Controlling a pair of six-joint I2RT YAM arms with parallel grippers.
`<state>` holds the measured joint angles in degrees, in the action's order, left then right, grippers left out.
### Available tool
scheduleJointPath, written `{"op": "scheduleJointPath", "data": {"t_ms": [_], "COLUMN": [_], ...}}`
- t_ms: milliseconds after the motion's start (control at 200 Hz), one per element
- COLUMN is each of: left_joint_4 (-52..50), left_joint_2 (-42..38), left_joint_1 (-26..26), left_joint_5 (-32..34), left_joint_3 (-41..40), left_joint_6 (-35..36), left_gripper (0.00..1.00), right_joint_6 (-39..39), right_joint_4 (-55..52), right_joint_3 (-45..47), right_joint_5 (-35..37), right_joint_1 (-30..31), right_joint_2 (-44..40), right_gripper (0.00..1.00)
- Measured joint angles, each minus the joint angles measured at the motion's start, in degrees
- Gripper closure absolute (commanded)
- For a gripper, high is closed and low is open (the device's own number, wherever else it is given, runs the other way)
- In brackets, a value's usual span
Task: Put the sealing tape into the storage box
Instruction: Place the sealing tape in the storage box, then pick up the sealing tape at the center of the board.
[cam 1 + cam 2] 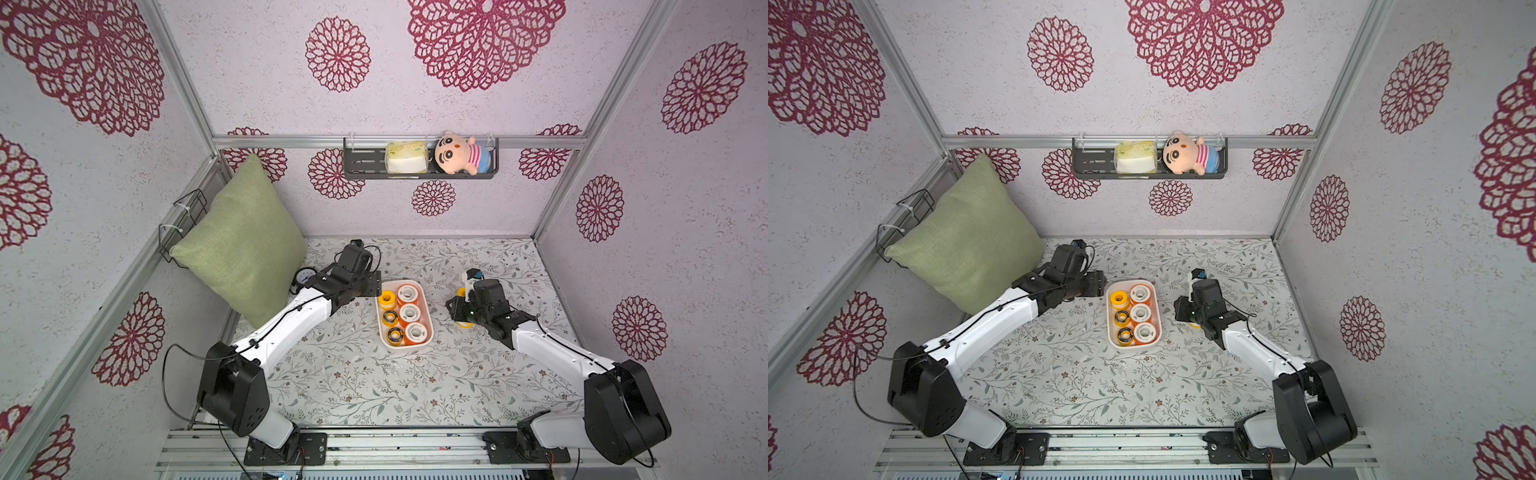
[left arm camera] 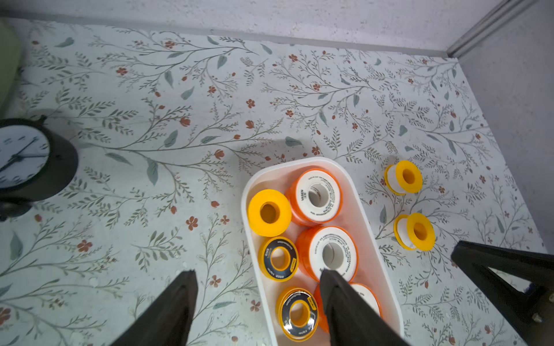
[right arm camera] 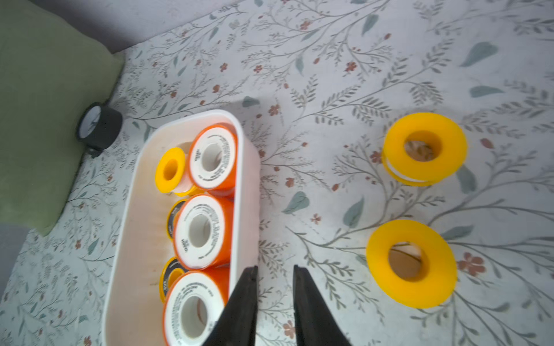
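Note:
The white storage box (image 1: 405,351) (image 2: 287,163) sits mid-table. It holds three orange sealing tape spools (image 2: 317,194), one plain yellow spool (image 2: 269,212) and two black-faced ones (image 2: 278,259). Two more yellow spools (image 3: 424,148) (image 3: 410,263) lie flat on the table to the right of the box. They are partly under my right arm in both top views. My left gripper (image 2: 257,272) hangs open and empty over the box's left edge. Just right of the box wall, my right gripper (image 3: 274,267) is well above the table, its jaws a narrow gap apart with only table between them.
A black-rimmed gauge (image 2: 27,158) stands left of the box beside a green pillow (image 1: 245,237) leaning in the back left corner. On the back wall a dark shelf (image 1: 361,160) carries a tissue pack and a plush doll. Walls close the table on three sides.

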<state>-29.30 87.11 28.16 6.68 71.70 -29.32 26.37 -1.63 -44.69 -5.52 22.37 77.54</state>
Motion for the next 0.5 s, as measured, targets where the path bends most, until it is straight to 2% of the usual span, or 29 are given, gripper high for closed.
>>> {"op": "scheduleJointPath", "data": {"t_ms": [130, 340, 500], "left_joint_4": [1.81, 3.67, 4.76], "left_joint_2": [-5.25, -10.78, -11.13], "left_joint_1": [-4.15, -7.34, -7.72], "left_joint_5": [-0.92, -2.54, -3.48], "left_joint_3": [-8.31, -15.96, -16.96], "left_joint_6": [-2.21, -4.85, -5.75], "left_gripper": [0.27, 0.27, 0.26], "right_joint_6": [-1.46, -4.63, -6.88], "right_joint_4": [-2.32, -4.55, -6.40], "right_joint_3": [0.96, 1.07, 0.20], "right_joint_5": [1.31, 3.50, 4.59], "right_joint_1": [-3.72, -7.32, -7.54], "right_joint_2": [0.02, 1.88, 5.49], "right_gripper": [0.68, 0.37, 0.22]}}
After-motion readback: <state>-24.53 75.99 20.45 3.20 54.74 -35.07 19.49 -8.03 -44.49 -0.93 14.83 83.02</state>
